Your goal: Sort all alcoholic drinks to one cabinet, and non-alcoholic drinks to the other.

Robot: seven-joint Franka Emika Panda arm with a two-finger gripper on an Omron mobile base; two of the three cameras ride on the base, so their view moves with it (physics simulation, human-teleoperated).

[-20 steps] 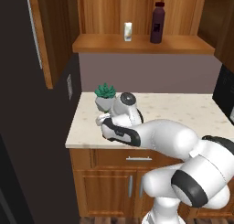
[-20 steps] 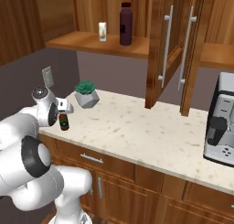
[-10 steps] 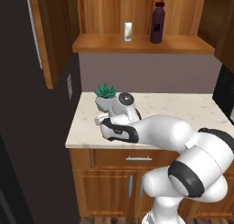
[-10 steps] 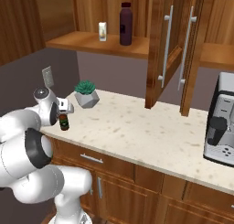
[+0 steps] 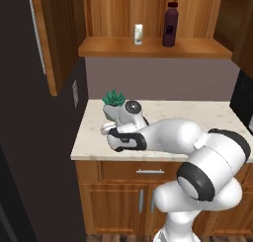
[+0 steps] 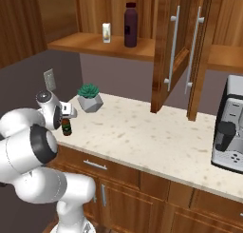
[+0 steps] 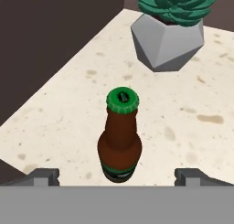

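Observation:
A brown beer bottle (image 7: 119, 141) with a green cap stands upright on the counter near its left end, also seen as the beer bottle (image 6: 66, 127). My gripper (image 7: 118, 176) hangs just above it and is open, its two fingertips (image 7: 43, 175) wide apart on either side of the bottle without touching it. From the sides, the gripper (image 6: 65, 114) sits over the bottle's neck, and the gripper (image 5: 109, 128) is by the plant. A white carton (image 5: 139, 34) and a dark purple bottle (image 5: 170, 18) stand on the open cabinet's shelf, seen again as the carton (image 6: 107, 33) and the purple bottle (image 6: 130, 18).
A potted succulent (image 6: 89, 97) in a grey faceted pot (image 7: 169, 31) stands just behind the bottle. Cabinet doors (image 6: 173, 46) hang open over the counter's middle. A coffee machine (image 6: 230, 122) sits at the right end. A dark tall wall (image 5: 29, 137) bounds the counter's left edge.
The arm's elbow and forearm have shifted a little, while the hand stays over the beer bottle. The bottle has not moved.

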